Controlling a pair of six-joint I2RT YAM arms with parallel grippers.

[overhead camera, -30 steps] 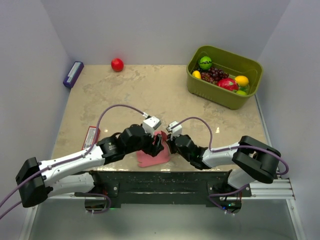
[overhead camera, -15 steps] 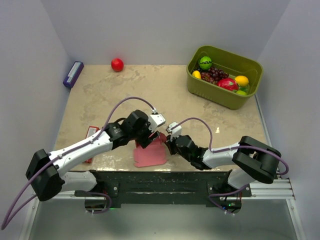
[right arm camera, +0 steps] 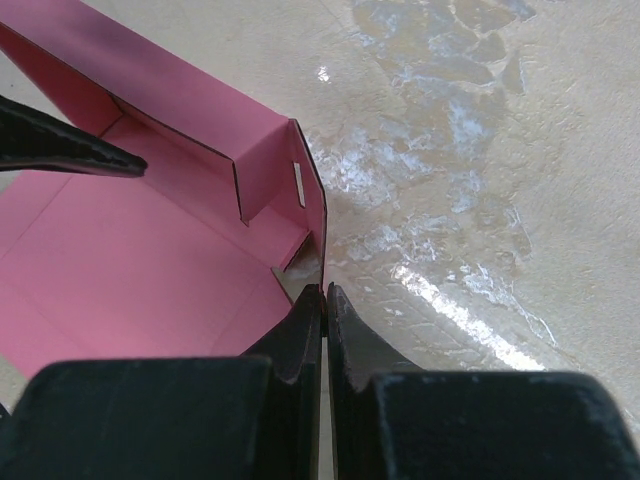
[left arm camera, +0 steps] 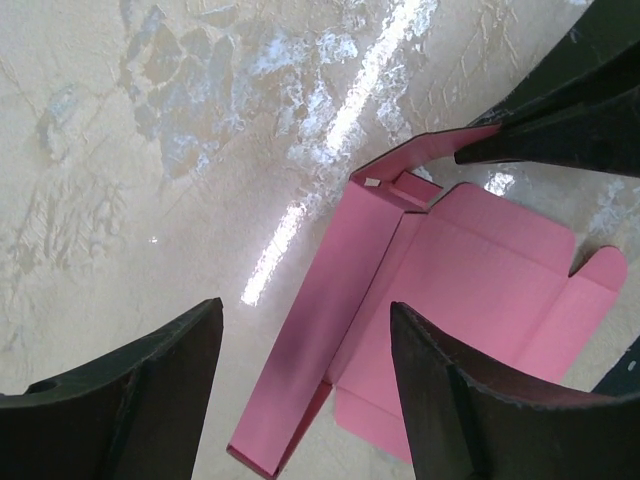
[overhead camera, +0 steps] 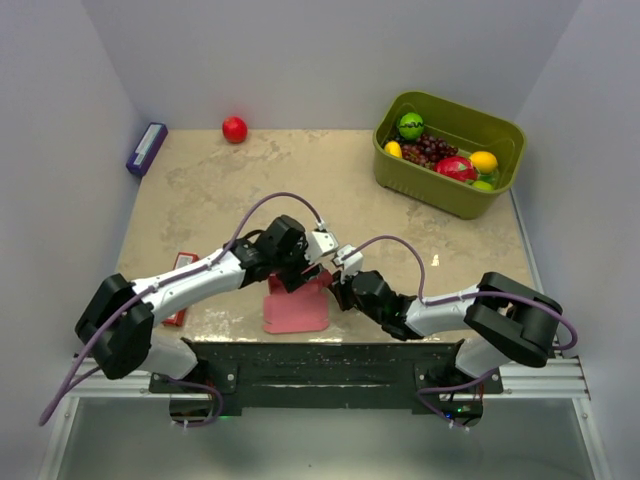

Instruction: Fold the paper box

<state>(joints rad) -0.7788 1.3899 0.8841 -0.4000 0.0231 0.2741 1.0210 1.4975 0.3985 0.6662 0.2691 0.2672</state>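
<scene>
Change over the last second: the left jaws were higher up, above the pink, creased thin-cardboard paper box (overhead camera: pixel 297 310), close beside the right jaws. They now stand lower over it and slightly further toward the far side of the beige stone-patterned table (overhead camera: pixel 250 180). They are spread wide and hold nothing.

Right jaws: no change. They are pressed together, pinching the upright edge of the paper box (right arm camera: pixel 130 250) at its corner.

Position: in the left wrist view the paper box (left arm camera: pixel 470 280) lies on the table below the left jaws. One long side wall is raised, leaning directly under the gap between them. The floor panel lies flat beyond the right-hand finger. A short end flap with a small tab is turned in right at the tips of the right jaws.

Judgement: the side-wall crease seems to hold without the left jaws, so that fold looks set. The other walls are still flat, so the task is partly done. The left jaws are free to regrasp. Risk: the unsupported wall springs back.
</scene>
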